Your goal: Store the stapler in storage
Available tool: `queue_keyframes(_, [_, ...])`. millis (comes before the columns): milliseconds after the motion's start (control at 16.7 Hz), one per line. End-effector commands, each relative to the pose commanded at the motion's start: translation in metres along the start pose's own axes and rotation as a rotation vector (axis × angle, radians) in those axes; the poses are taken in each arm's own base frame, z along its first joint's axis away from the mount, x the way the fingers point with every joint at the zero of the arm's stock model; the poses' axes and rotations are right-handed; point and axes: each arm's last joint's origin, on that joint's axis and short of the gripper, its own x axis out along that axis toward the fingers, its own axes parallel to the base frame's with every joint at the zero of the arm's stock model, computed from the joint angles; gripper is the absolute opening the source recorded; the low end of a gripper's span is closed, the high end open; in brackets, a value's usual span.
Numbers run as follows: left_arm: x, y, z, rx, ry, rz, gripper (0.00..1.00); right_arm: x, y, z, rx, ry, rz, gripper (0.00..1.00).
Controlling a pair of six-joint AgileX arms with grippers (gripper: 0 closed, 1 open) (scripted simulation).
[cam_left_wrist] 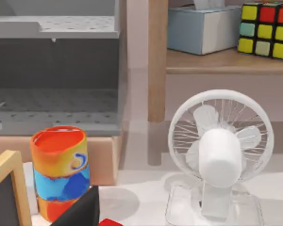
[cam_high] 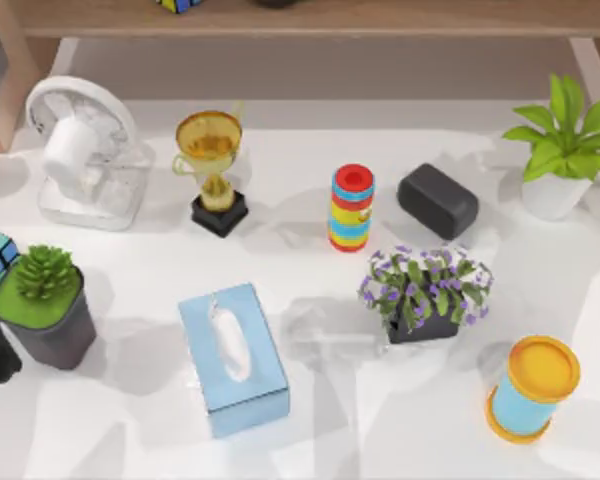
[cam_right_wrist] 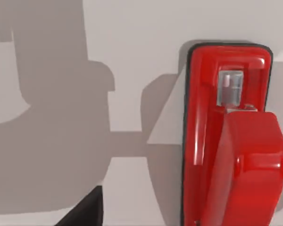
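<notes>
Scanning the top view: crowded table [cam_high: 310, 440] with a fan [cam_high: 80, 150], a trophy [cam_high: 212, 170], a tissue box [cam_high: 232, 358] and plants. The wooden shelf [cam_high: 380, 18] runs along the far edge. A carry to storage could clip any of this.

Left wrist view: the fan [cam_left_wrist: 221, 150] and a striped can [cam_left_wrist: 60, 172] stand in front of a grey bin [cam_left_wrist: 52, 70] and the shelf [cam_left_wrist: 217, 61]. The left arm looks parked at the table's left, claw state cannot tell.

Right wrist view: the stapler [cam_right_wrist: 231, 141] lies flat on the white tabletop, directly below the right arm's camera and off-centre. Right claw state cannot tell. Risks: the glossy shell may slip, an off-centre pinch may twist it, and the hinged top may flex.
</notes>
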Motion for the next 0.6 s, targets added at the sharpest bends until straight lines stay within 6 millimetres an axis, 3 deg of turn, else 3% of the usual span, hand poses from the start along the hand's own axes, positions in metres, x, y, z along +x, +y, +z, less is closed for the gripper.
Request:
queue_keyframes(300, [0.0, 0.0, 0.0, 0.0, 0.0, 0.0, 1.0, -0.057, -0.004, -0.004, -0.123, -0.262, -0.109, 1.0])
queue_keyframes(600, [0.0, 0.0, 0.0, 0.0, 0.0, 0.0, 1.0, -0.11, -0.053, -0.029, -0.235, -0.609, -0.391, 1.0])
